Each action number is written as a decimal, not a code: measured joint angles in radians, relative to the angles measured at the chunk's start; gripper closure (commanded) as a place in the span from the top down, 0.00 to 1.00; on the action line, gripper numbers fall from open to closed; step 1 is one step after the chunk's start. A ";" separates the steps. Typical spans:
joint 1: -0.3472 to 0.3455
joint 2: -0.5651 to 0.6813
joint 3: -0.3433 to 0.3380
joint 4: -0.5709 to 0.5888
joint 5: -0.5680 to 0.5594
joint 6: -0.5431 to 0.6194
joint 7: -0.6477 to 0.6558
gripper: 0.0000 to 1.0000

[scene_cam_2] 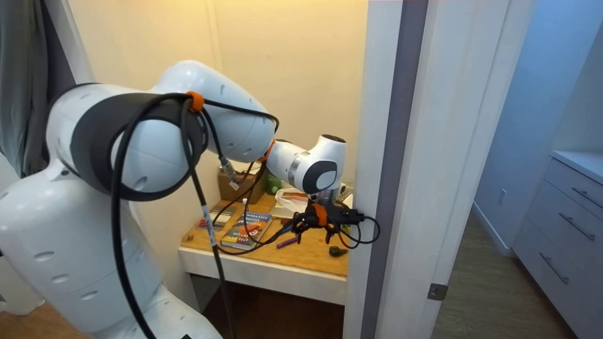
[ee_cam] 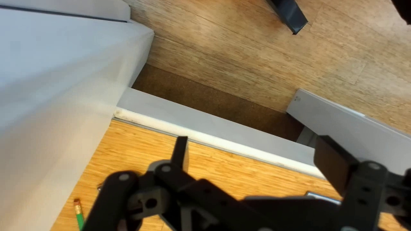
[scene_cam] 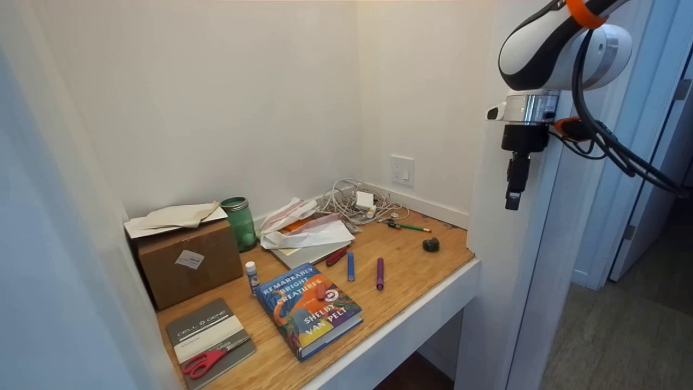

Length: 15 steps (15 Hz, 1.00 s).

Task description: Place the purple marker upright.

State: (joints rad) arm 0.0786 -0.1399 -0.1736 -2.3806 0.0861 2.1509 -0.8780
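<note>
Pincer (ee_cam: 253,149) spread and empty, hanging high, and there's the purple marker (scene_cam: 380,273) lying flat on the counter (scene_cam: 417,265), below and off toward the Remarkably Bright Creatures book (scene_cam: 308,311), its long axis angled to the front edge (scene_cam: 400,320).

on the desk (scene_cam: 403,246) you have a glue stick (scene_cam: 252,277) just beside a colourful book (scene_cam: 302,315), whose cover bears a pink eraser (scene_cam: 321,291); you see red-handled scissors (scene_cam: 217,353) on a grey notebook (scene_cam: 190,320), papers (scene_cam: 178,218) on a cardboard box (scene_cam: 211,276), a green jar (scene_cam: 240,223) beside that, and a blue marker (scene_cam: 351,266) near the book
</note>
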 measured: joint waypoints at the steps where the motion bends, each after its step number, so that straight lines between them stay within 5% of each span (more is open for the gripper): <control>1: 0.000 -0.005 0.022 -0.002 0.012 0.003 0.036 1.00; 8: 0.028 -0.022 0.165 -0.011 0.033 0.043 0.246 1.00; 15: 0.038 0.052 0.193 0.044 0.019 0.040 0.120 1.00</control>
State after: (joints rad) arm 0.1162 -0.0875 0.0193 -2.3370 0.1055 2.1908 -0.7583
